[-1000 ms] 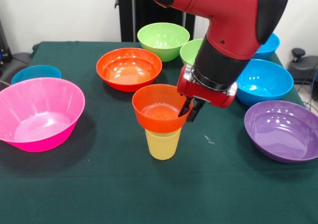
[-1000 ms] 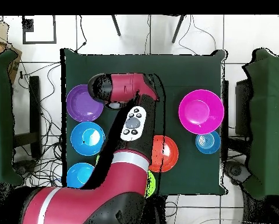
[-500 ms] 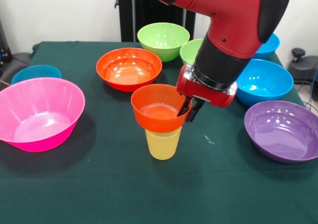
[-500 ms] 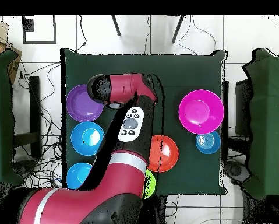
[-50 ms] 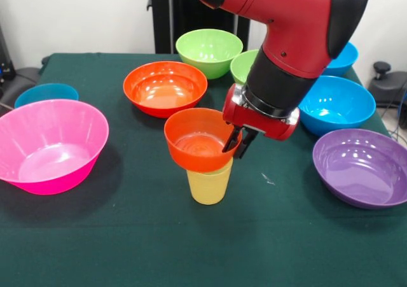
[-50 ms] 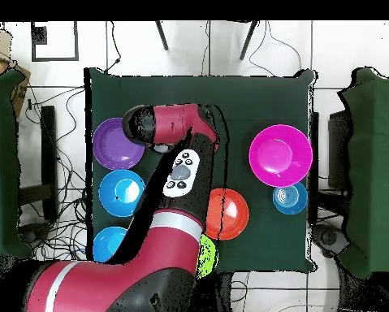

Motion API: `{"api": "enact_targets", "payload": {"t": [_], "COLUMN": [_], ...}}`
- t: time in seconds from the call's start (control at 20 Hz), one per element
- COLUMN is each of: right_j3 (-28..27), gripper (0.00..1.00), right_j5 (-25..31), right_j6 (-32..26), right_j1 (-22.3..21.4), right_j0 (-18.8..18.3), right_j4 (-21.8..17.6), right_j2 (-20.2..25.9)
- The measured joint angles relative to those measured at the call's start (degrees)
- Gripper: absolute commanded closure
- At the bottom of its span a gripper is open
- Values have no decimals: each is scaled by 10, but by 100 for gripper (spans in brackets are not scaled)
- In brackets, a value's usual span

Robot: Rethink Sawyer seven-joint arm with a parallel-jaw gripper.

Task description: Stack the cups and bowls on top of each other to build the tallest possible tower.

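We find the tool (image 5: 233, 142) clamped on the rim of the small orange bowl (image 5: 198, 140), seated tilted atop the yellow tumbler (image 5: 208, 184); next, we judge, levelling and release.

The red arm reaches down, claw (image 5: 234, 142) fingers nearly together.

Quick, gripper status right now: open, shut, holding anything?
Gripper: shut on the rim of the small orange bowl, which sits tilted on top of the yellow cup.
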Motion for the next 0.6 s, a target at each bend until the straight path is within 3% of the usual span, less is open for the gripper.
{"api": "enact_targets", "payload": {"t": [0.6], "right_j3": [0], "gripper": [100], "right_j5": [-5], "right_j6": [0], "right_j1": [2], "right_j0": [2], "right_j4": [0], "right_j2": [-4]}}
